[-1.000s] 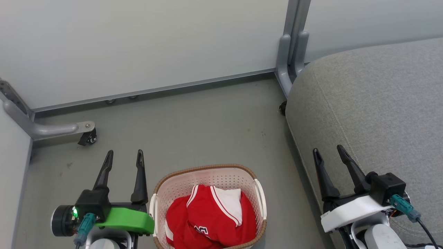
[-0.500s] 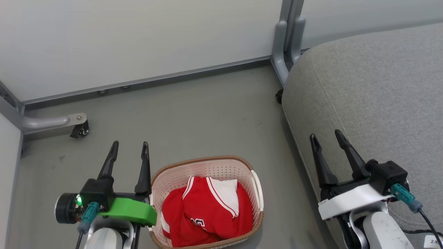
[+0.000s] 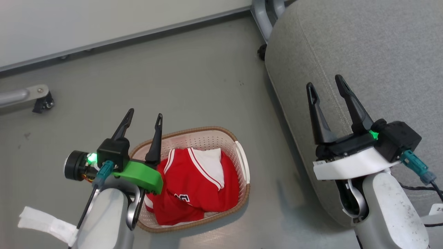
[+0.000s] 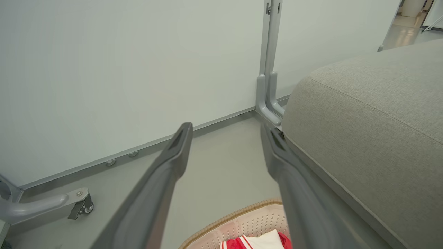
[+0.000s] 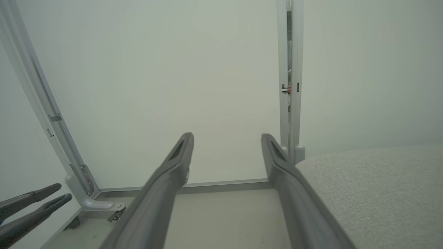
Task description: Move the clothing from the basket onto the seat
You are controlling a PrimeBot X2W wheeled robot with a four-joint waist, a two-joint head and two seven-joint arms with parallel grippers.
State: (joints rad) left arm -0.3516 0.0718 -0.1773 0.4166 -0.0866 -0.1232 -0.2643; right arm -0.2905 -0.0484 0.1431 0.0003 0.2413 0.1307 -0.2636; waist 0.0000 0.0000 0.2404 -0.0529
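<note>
Red clothing (image 3: pixel 193 183) with white stripe trim lies bunched inside the cream perforated basket (image 3: pixel 207 135) on the floor; its far rim and a bit of red also show in the left wrist view, basket (image 4: pixel 238 218). The grey seat (image 3: pixel 373 52) fills the right side, seat (image 4: pixel 373 110), seat (image 5: pixel 373 180). My left gripper (image 3: pixel 143 116) hovers open above the basket's left edge, nothing between its fingers; left gripper (image 4: pixel 225 133). My right gripper (image 3: pixel 325 86) stands open and empty over the seat's front edge; right gripper (image 5: pixel 226 138).
Pale partition panels stand behind, with a grey post foot (image 3: pixel 263 14) by the seat's corner and a castor leg (image 3: pixel 38 98) at the left. Grey floor (image 3: pixel 193 79) lies between basket and panels. The left gripper's fingers (image 5: pixel 31 204) appear at the right wrist view's lower left.
The head camera has tilted down, so the whole scene slid upward. Both arms rose somewhat in the picture; the left gripper now overlaps the basket's left rim. Both stay open.
</note>
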